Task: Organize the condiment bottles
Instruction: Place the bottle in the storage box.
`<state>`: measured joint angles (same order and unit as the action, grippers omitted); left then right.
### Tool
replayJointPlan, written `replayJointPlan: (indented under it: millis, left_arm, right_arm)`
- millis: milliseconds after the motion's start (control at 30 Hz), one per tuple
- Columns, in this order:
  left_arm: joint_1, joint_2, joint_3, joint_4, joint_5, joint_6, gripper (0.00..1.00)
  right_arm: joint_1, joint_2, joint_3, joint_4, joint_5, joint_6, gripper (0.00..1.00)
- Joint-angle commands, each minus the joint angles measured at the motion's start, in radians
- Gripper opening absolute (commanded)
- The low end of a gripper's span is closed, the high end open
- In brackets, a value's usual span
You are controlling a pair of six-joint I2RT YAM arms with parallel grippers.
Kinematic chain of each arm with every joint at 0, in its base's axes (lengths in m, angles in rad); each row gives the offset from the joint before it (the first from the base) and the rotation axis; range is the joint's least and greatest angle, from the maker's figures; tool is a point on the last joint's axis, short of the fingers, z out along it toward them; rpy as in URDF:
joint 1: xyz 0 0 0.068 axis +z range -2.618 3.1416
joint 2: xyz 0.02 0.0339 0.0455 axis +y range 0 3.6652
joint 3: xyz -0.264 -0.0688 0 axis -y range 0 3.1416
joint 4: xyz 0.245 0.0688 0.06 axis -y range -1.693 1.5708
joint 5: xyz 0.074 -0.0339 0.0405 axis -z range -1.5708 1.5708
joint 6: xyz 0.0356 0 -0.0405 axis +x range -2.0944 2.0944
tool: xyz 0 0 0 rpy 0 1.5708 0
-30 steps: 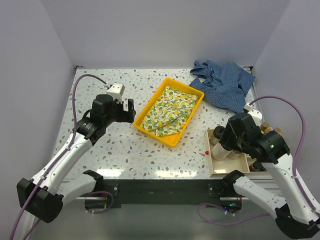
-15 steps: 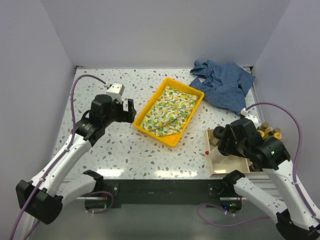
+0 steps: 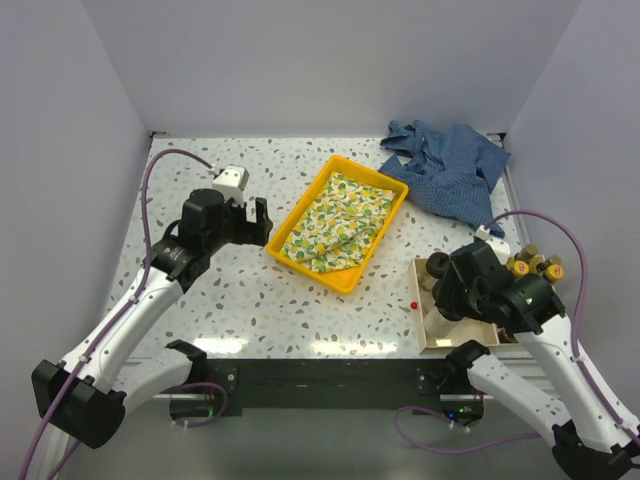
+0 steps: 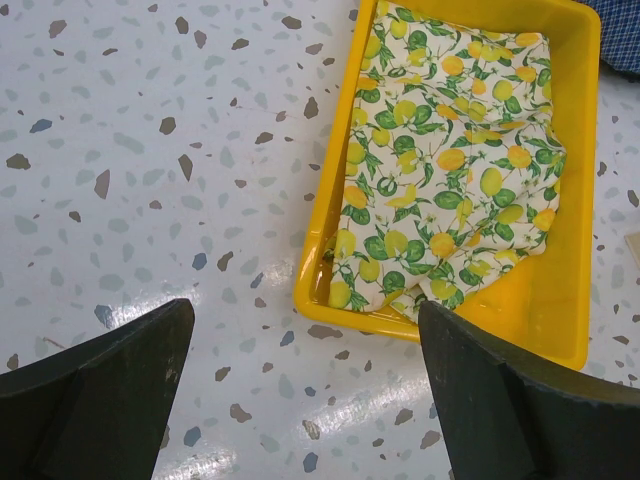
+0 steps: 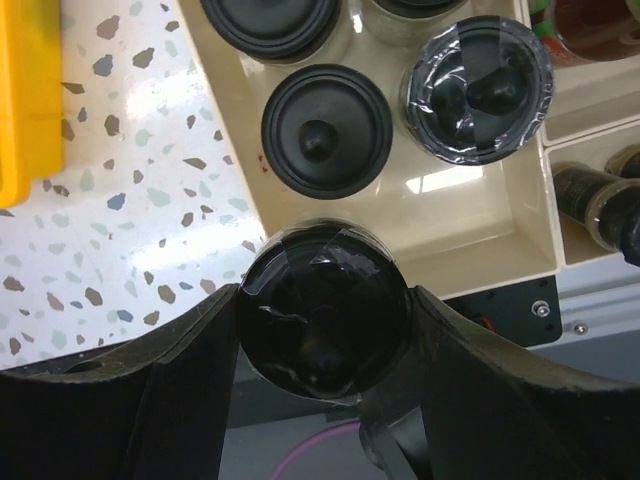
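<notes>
Your right gripper (image 5: 323,335) is closed about halfway, round a black-lidded jar (image 5: 322,300), with one finger against each side of it; seen from the wrist, the jar sits squarely between the fingers and overlaps the near wall of the cream tray (image 5: 480,235), partly over the tray's floor and partly past its edge; you cannot tell whether its base touches anything; just beyond it in the same compartment stand more black-lidded jars, one (image 5: 325,130) straight ahead, one (image 5: 475,90) to its right and a third (image 5: 268,15) cut off at the upper edge of the view; amber bottles (image 5: 600,205) show in the narrow compartment on the right; from above, yellow-capped bottles (image 3: 535,266) stand at the tray's far right; your left gripper (image 3: 262,222) is spread fully wide and holds nothing, hovering over the table (image 3: 290,170) just left of the yellow bin (image 3: 384,240) with the lemon-print cloth (image 3: 335,225), well apart from every bottle.
</notes>
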<state>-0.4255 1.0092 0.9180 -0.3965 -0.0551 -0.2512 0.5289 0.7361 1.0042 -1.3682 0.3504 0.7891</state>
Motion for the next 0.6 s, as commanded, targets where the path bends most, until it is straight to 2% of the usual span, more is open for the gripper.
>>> replayJointPlan:
  millis: [0,400,433,567]
  left_arm:
    - [0.007,-0.015,-0.005,0.048,0.011,-0.011,1.0]
    - [0.007,-0.018,-0.005,0.048,0.02,-0.013,1.0]
    - [0.007,-0.018,-0.005,0.048,0.023,-0.013,1.0]
    - [0.007,-0.023,-0.007,0.053,0.032,-0.014,1.0]
  right_arm:
    - [-0.003,-0.026,-0.019,-0.22,0.105,0.084,0.0]
    - [-0.001,-0.003,-0.019,-0.207,0.191,0.182,0.0]
    - [-0.001,-0.006,-0.019,-0.203,0.191,0.185,0.04]
    - [-0.001,-0.017,-0.055,-0.172,0.167,0.231,0.11]
